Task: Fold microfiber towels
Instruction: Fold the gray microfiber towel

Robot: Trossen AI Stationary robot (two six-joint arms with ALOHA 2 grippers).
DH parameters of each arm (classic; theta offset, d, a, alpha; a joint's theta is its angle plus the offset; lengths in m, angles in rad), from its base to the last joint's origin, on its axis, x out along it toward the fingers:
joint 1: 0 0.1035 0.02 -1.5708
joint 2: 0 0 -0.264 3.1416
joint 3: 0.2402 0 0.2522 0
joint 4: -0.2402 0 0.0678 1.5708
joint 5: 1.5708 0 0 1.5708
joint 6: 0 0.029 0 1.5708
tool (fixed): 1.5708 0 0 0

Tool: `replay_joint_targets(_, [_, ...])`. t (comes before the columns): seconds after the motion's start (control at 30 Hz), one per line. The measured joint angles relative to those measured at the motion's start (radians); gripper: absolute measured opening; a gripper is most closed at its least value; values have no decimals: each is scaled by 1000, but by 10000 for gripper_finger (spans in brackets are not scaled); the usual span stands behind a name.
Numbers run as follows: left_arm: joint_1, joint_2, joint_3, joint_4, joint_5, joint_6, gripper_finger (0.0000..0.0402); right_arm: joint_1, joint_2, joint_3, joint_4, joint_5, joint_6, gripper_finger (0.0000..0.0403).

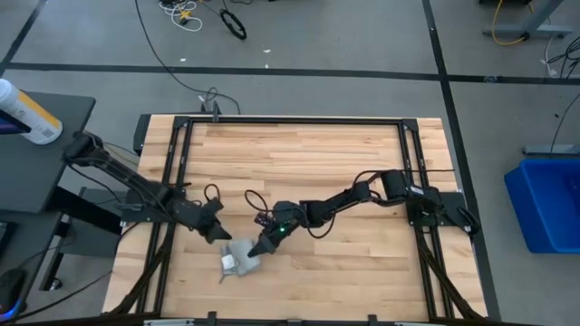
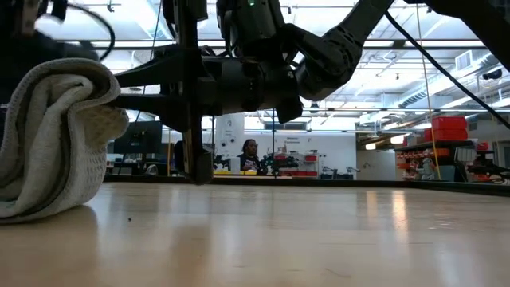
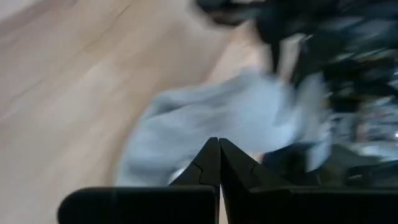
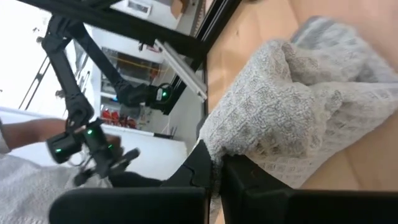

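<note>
Near the front edge of the surface (image 1: 362, 181), a little left of its middle, the microfiber towel (image 1: 239, 260) lies in a loose, rumpled heap rather than a flat rectangle. The low view shows it standing up in soft rolls with one layer curled over another, nothing like a squared fold.

The right hand (image 1: 264, 247) reaches in from the right side and meets the towel's right edge; in its wrist view the fingers are closed together on a bunched fold of the cloth, so it holds the towel. The left hand (image 1: 220, 234) hovers just beside the towel's upper left edge. Its wrist view shows the fingers pressed tip to tip with the towel lying beyond them; that view is blurred, so it probably holds nothing, but a pinched thread of cloth cannot be ruled out.

As for progress, I judge the folding barely begun. No clean crease or aligned edge shows, and the corners cannot be picked out in the heap. What remains appears to be everything: spreading the cloth flat, bringing edge to edge, and pressing the fold down.
</note>
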Motion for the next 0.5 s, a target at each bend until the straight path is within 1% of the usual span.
replay_joint_targets(0.1, [0,-48,2,84,-33,-3,0,-5,0,0,-9,15,-1,10])
replay_joint_targets(0.17, [0,-46,3,150,-3,-3,0,-10,0,0,-10,16,-1,10])
replay_joint_targets(0.23, [-5,-20,5,180,39,-8,0,-16,0,0,-9,15,-6,10])
replay_joint_targets(0.43, [-24,102,5,173,158,-21,0,-36,0,0,-13,12,-8,10])
replay_joint_targets(0.5, [-22,138,5,214,188,-5,0,-39,0,0,-13,12,-8,10])
